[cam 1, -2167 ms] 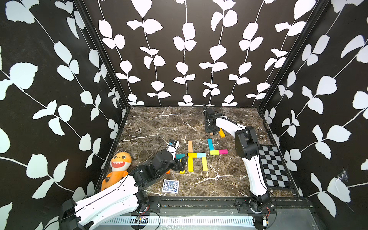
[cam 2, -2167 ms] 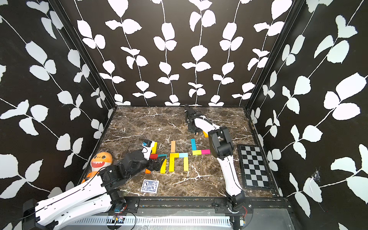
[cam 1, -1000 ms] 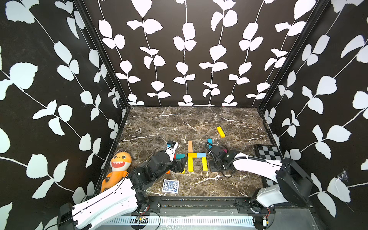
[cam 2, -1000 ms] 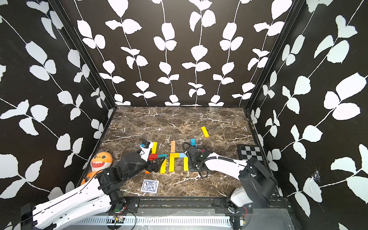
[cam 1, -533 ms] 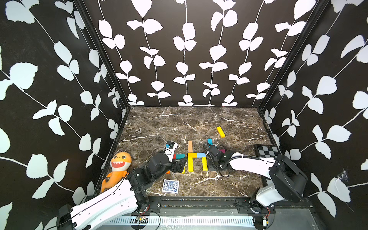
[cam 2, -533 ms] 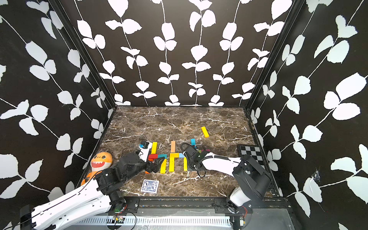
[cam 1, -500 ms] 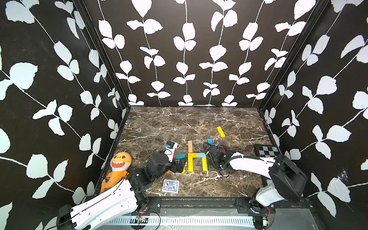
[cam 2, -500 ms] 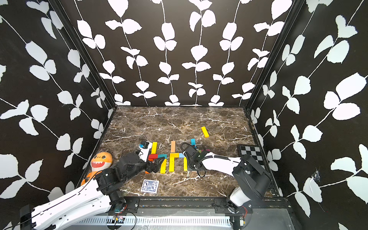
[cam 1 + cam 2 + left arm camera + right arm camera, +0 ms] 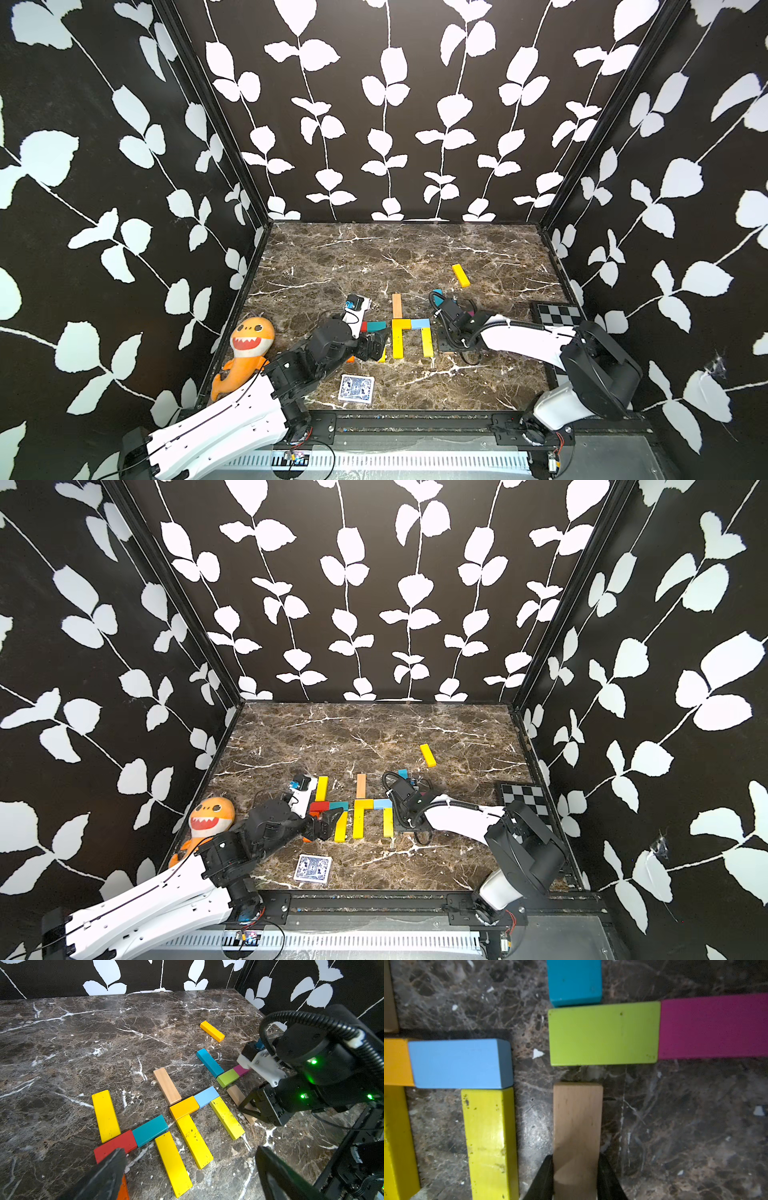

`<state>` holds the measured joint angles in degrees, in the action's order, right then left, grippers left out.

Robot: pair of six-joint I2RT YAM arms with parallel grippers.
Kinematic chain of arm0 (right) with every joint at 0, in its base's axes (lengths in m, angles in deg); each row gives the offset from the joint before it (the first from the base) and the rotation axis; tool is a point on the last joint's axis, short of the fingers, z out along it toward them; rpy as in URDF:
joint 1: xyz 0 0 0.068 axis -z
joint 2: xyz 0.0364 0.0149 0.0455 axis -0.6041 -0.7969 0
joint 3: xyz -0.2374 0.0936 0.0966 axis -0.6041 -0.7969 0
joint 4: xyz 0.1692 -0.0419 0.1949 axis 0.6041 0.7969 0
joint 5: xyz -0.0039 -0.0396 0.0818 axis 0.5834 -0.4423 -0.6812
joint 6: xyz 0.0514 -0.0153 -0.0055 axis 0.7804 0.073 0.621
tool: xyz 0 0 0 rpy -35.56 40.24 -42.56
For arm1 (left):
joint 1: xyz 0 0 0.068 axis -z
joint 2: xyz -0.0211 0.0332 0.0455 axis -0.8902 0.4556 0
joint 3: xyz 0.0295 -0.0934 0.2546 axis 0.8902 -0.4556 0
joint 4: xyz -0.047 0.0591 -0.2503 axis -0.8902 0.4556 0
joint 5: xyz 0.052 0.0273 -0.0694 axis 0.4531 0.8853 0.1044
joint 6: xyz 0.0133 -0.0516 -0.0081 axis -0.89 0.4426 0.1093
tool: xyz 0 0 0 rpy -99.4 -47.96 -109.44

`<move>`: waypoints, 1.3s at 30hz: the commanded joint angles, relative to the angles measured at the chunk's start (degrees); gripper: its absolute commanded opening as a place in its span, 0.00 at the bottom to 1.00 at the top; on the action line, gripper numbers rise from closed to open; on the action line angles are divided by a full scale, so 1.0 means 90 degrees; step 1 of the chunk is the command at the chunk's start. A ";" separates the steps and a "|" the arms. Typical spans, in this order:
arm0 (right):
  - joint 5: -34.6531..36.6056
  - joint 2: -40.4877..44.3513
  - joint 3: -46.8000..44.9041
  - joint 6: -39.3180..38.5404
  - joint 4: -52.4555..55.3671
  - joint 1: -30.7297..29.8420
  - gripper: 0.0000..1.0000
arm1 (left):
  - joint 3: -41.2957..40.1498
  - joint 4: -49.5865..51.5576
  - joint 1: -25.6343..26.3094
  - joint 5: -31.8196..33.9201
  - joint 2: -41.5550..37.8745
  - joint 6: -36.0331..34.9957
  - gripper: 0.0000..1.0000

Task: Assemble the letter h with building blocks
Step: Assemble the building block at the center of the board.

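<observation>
Two letters of painted wooden blocks point(image 9: 397, 345) look done on the brown marble table point(image 9: 374, 257) in a top view. Left wrist: my left gripper point(image 9: 189, 1151) gapes empty. Right wrist: my right gripper point(image 9: 575, 1167) clamps the plain tan wooden block point(image 9: 577, 1118) beside the lime-green block point(image 9: 602, 1032); a leg seems left.

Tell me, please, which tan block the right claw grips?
The tan block by the lime-green block; the other tan block lies free against the orange block.
</observation>
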<state>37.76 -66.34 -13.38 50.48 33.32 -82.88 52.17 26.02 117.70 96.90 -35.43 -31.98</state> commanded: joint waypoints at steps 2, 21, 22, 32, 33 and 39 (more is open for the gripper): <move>0.0008 -0.0128 -0.0001 0.0001 -0.0083 0.0021 0.11 | -0.0064 -0.0060 -0.0035 0.0104 -0.0028 -0.0086 0.99; 0.0147 -0.0326 0.0183 -0.0013 0.0045 0.0030 0.13 | -0.0080 -0.0060 -0.0035 0.0104 -0.0022 -0.0071 0.99; 0.0150 -0.0340 0.0201 -0.0023 0.0058 0.0030 0.13 | -0.0090 -0.0059 -0.0035 0.0109 -0.0022 -0.0066 0.99; 0.0186 -0.0379 0.0184 0.0065 0.0096 0.0035 0.24 | -0.0088 -0.0050 -0.0035 0.0116 -0.0031 -0.0067 0.99; 0.0170 -0.0380 0.0192 0.0074 0.0082 0.0040 0.25 | -0.0096 -0.0050 -0.0035 0.0114 -0.0022 -0.0067 0.99; 0.0179 -0.0336 0.0212 0.0106 0.0103 0.0040 0.37 | -0.0103 -0.0064 -0.0035 0.0115 -0.0010 -0.0061 0.99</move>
<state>38.79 -68.57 -11.65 50.68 33.23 -82.86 51.93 26.02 117.70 97.64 -35.38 -31.96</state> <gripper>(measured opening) 0.364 0.989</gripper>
